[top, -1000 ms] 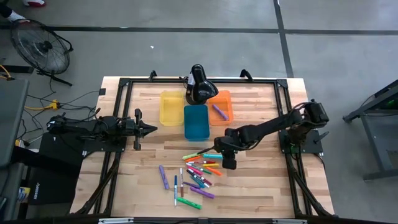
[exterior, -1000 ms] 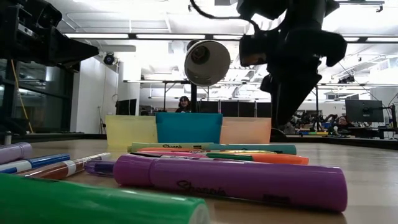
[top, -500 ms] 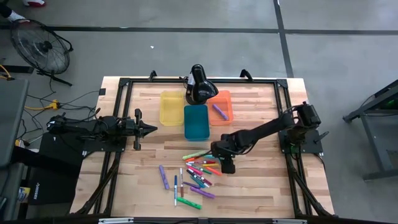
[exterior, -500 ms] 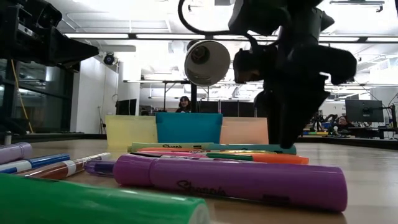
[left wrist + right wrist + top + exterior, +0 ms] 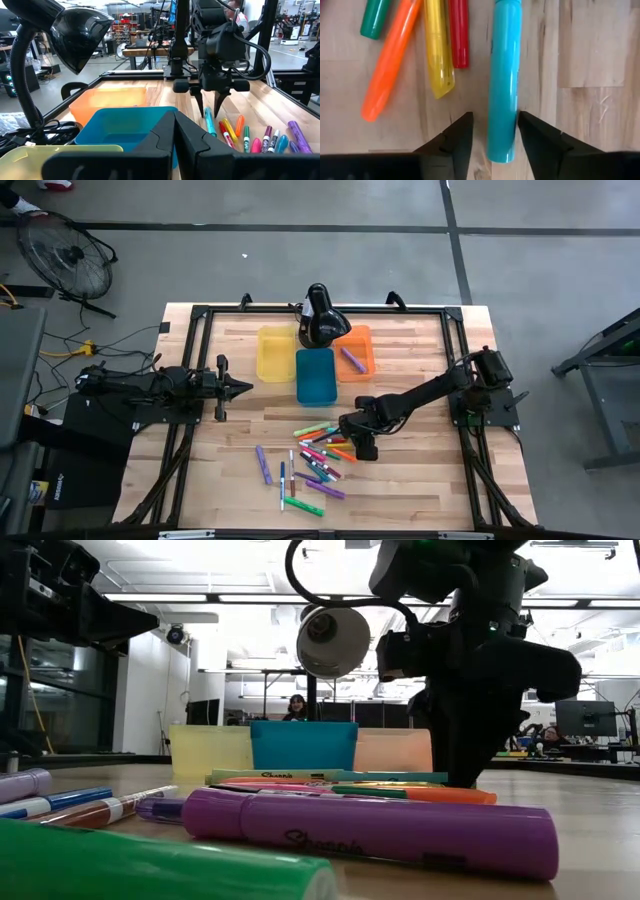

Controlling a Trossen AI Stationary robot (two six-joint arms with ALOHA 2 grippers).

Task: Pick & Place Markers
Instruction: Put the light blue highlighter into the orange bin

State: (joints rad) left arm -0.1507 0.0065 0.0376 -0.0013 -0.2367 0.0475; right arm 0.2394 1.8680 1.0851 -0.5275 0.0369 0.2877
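The right gripper [image 5: 492, 132] sits low centre in the right wrist view, jaws parted astride the teal marker [image 5: 502, 80] on the worktop [image 5: 590, 60], not yet clamped. The left gripper [image 5: 240, 388], jaws clenched on nothing, waits at centre left of the high view.

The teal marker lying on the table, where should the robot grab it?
Around the middle of its barrel, coming straight down from above. The teal marker lies flat on the wood with bare space along both long sides, and the right end effector already has one finger on each side of it.
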